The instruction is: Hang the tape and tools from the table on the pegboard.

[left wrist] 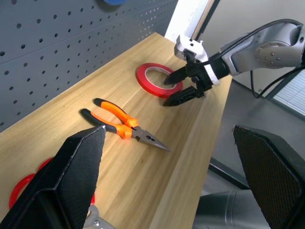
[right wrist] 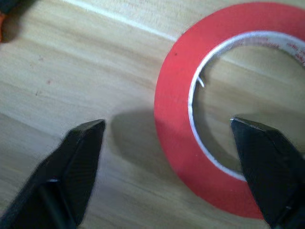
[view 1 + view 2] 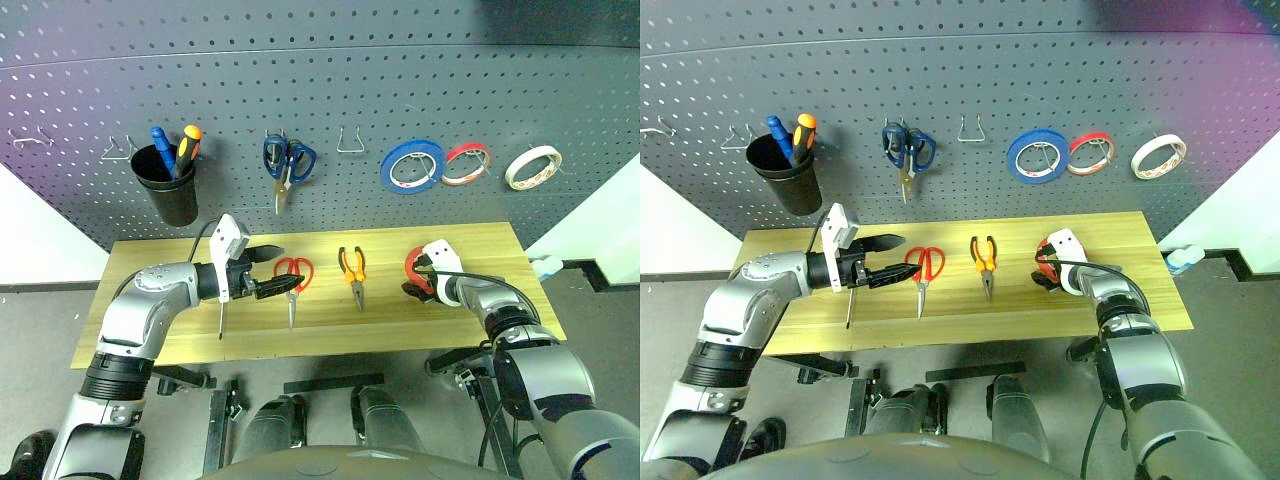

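On the light-wood table (image 3: 480, 245) the red tape (image 2: 176, 143) lies flat near the right end. My right gripper (image 3: 418, 279) is open astride the ring's wall, one finger over the open centre and one outside it. Left of the tape lie the orange-and-black pliers (image 3: 352, 272) and the red-handled scissors (image 3: 293, 275). My left gripper (image 3: 268, 272) hovers open just left of the scissors, holding nothing. The screwdriver's slim shaft (image 3: 221, 318) shows under that wrist, with its handle hidden. The dark pegboard (image 3: 320, 80) rises behind the table.
On the pegboard hang a black cup (image 3: 170, 190) with blue and orange screwdrivers, blue scissors (image 3: 288, 160), a blue roll (image 3: 412, 165), a thin red ring (image 3: 466, 163) and a cream roll (image 3: 533, 167). Bare wire hooks (image 3: 350, 140) sit between them.
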You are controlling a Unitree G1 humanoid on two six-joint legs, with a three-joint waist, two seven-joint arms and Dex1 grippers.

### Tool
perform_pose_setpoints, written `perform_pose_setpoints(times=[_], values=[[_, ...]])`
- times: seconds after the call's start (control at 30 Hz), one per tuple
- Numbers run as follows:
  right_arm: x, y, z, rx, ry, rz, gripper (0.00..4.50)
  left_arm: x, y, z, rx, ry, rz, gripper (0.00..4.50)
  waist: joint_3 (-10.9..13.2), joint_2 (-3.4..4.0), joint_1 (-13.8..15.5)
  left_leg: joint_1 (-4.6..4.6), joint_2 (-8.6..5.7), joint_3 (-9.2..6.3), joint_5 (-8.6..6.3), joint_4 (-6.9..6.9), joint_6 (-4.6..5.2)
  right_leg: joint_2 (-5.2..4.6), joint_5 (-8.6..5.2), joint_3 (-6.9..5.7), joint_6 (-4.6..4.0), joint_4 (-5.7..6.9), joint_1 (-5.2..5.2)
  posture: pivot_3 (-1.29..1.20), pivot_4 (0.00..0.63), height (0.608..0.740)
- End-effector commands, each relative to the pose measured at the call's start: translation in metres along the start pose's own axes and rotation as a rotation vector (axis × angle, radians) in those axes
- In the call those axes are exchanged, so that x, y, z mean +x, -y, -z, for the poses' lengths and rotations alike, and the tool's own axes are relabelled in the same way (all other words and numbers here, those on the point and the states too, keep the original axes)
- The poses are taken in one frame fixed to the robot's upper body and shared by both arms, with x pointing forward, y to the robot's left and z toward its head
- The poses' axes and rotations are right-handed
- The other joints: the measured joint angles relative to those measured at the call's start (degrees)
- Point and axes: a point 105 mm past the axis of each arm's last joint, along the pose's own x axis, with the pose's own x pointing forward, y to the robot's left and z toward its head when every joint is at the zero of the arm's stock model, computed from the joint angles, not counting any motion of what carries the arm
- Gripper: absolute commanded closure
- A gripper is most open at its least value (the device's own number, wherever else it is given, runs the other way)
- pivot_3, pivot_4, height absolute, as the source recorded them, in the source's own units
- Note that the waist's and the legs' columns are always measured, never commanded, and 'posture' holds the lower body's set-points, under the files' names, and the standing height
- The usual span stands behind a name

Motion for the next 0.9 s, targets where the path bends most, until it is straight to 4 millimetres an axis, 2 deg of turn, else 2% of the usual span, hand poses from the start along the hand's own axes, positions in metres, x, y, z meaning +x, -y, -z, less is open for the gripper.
perform_pose_setpoints(times=[0.03, 0.23, 0.27, 0.67, 0.9], values=[[-0.004, 0.007, -0.011, -0.007, 0.028, 0.015, 1.58, -0.005, 0.002, -0.011, 0.036, 0.028, 0.002, 0.00, 0.02, -0.01, -0.02, 0.00, 0.00, 0.00, 0.00, 0.00, 0.00, 0.00, 0.00, 0.00, 0.00, 0.00, 0.00, -0.03, 0.205, 0.740], [-0.003, 0.004, -0.013, -0.014, 0.032, 0.002, 3.69, -0.008, 0.002, -0.014, 0.038, 0.028, -0.003, 0.00, 0.07, -0.03, 0.00, 0.00, 0.00, 0.00, -0.01, 0.00, -0.01, 0.00, 0.00, 0.00, 0.00, 0.00, 0.00, -0.02, 0.207, 0.740], [-0.003, 0.004, -0.014, -0.020, 0.037, 0.000, 3.84, -0.008, 0.002, -0.015, 0.036, 0.030, -0.004, 0.00, 0.09, -0.04, 0.01, 0.00, 0.00, 0.00, -0.01, 0.00, -0.01, 0.00, 0.00, 0.00, 0.00, 0.00, 0.00, -0.03, 0.208, 0.740], [-0.005, 0.007, -0.018, -0.019, 0.065, 0.008, 3.84, -0.008, -0.001, -0.015, 0.034, 0.035, -0.012, 0.00, 0.29, -0.06, 0.01, 0.00, 0.00, 0.00, -0.06, -0.01, -0.10, 0.00, 0.00, 0.00, 0.00, -0.01, -0.01, -0.03, 0.204, 0.740], [-0.010, 0.007, -0.029, 0.104, 0.186, -0.032, 3.84, -0.009, -0.002, -0.016, 0.032, 0.048, -0.019, 0.00, 0.31, -0.06, 0.06, -0.01, 0.00, 0.00, -0.06, -0.02, -0.11, 0.00, 0.01, -0.01, 0.02, -0.02, -0.01, -0.03, 0.194, 0.740]])
